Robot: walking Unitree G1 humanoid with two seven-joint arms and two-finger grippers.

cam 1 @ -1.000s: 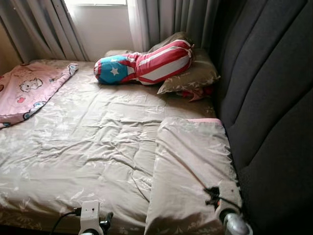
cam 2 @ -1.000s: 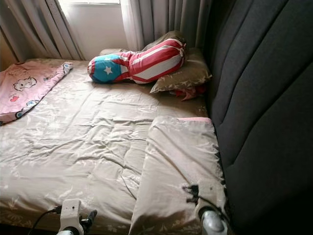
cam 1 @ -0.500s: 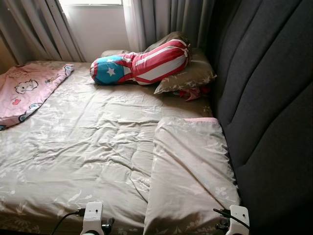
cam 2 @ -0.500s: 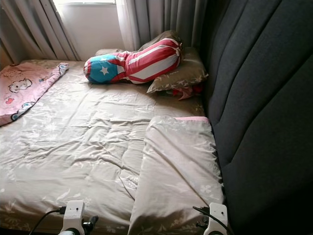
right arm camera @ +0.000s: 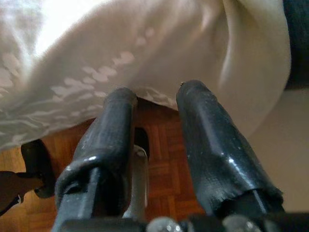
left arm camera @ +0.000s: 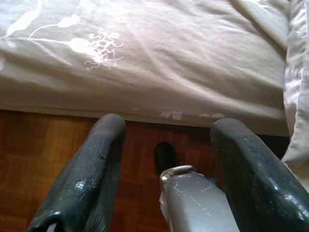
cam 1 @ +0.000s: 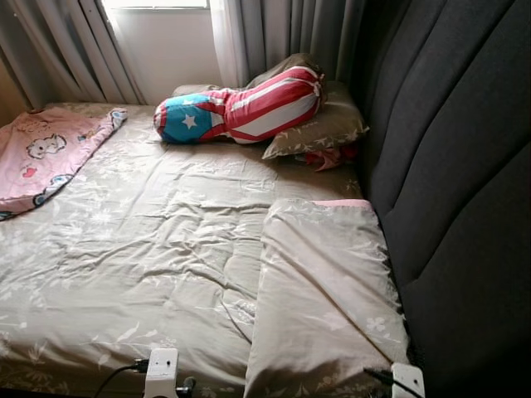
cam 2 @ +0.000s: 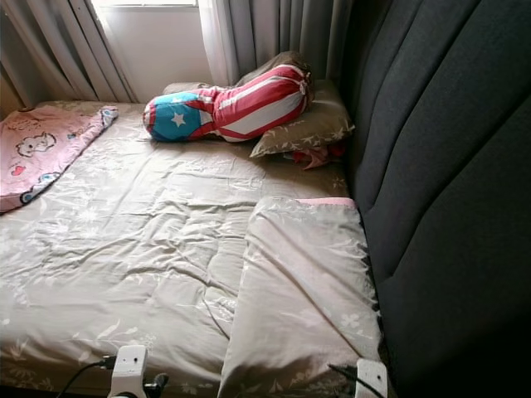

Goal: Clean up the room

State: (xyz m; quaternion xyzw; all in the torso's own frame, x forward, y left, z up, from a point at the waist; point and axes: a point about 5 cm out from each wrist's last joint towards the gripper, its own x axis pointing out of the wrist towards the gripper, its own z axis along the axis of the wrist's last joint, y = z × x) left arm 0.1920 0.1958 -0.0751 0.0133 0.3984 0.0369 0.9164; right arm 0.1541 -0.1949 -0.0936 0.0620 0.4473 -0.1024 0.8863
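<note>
A bed with a rumpled beige floral duvet lies before me. A beige pillow rests flat at its front right, against the dark headboard. At the far end a red, white and blue starred bolster lies on another beige pillow. A pink cartoon blanket sits at the far left. My left gripper is open and holds nothing, low at the bed's front edge. My right gripper is open just under the front pillow's edge.
A dark grey padded headboard runs along the bed's right side. Grey curtains and a bright window are behind the bed. Wooden parquet floor shows under the bed edge. White wrist mounts show at the bottom.
My right arm has come off the front pillow's corner and dropped to the picture's bottom edge. The left wrist has sunk slightly.
</note>
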